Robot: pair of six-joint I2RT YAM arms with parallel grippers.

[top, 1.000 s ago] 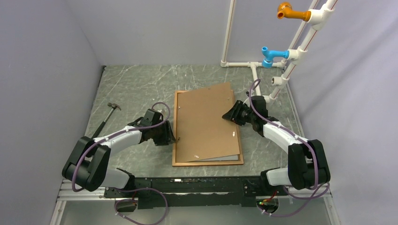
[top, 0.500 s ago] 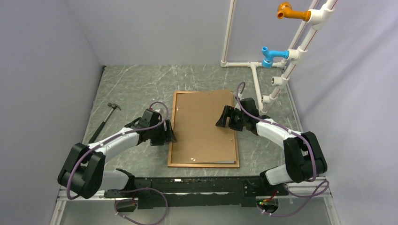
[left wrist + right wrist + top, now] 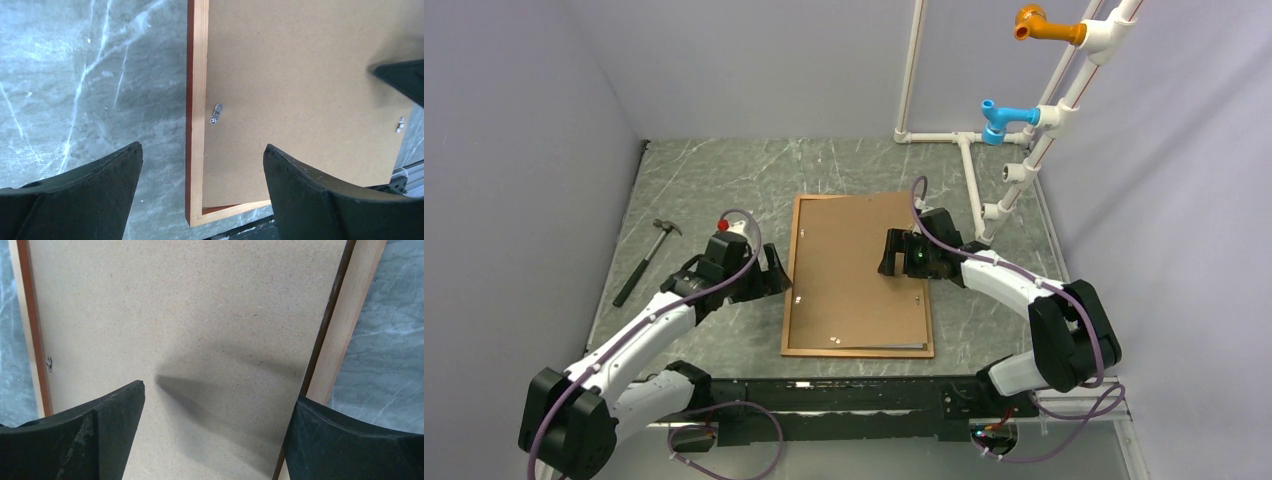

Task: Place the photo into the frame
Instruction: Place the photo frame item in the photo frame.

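Frame (image 3: 854,351) lay flat, back side up, mid-table, long sides running near-far; thin reddish-brown wood moulding. Backing board (image 3: 854,270) sat in it. Photo (image 3: 894,346) showed only as a pale sliver at the board's near edge.

Bench (image 3: 714,180): grey-green marble-look top w/ pale veins, matte, under me.
Back wall (image 3: 764,70): plain pale grey.
Left wall (image 3: 514,160): same grey, meets bench edge on my left.
Right wall (image 3: 1194,220): same grey, behind pipe rack.
Pipe rack (image 3: 969,170): white tubing, far-right corner of bench, uprights + one bar lying flat.
Fittings: orange elbow (image 3: 1036,22) up high, blue elbow (image 3: 1002,117) below it.
Light: soft, even, faint shadows only.
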